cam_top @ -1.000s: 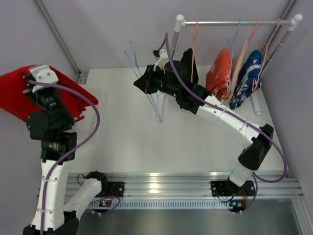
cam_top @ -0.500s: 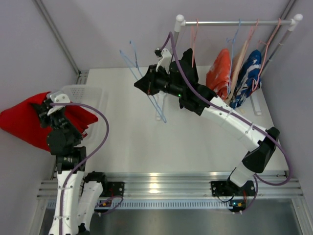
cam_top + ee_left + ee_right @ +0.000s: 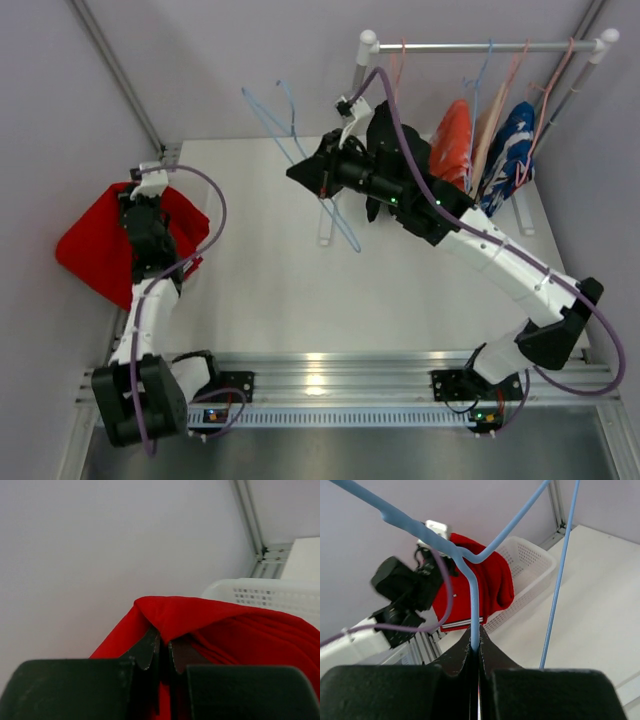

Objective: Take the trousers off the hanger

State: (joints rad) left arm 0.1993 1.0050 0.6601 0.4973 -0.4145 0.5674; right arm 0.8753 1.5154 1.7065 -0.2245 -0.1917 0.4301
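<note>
The red trousers (image 3: 95,245) are off the hanger and drape over the white basket at the table's left edge. My left gripper (image 3: 140,200) is shut on a fold of the red trousers (image 3: 210,625), its jaws (image 3: 161,650) pinching the fabric above the basket (image 3: 265,592). My right gripper (image 3: 303,175) is shut on the bare blue hanger (image 3: 262,118) and holds it in the air mid-table; in the right wrist view the jaws (image 3: 475,647) clamp the hanger's wire (image 3: 474,605). The black trousers (image 3: 385,125) hang on the rack, partly hidden behind my right arm.
A clothes rack (image 3: 480,45) stands at the back right with an orange-and-white garment (image 3: 447,140) and a blue-and-white garment (image 3: 510,150) on hangers. The rack's foot (image 3: 325,225) lies on the table under the blue hanger. Walls close in on the left and back.
My left arm has swung down and brought the red trousers from high on the left onto the basket. My right gripper has carried the blue hanger slightly right and up.
</note>
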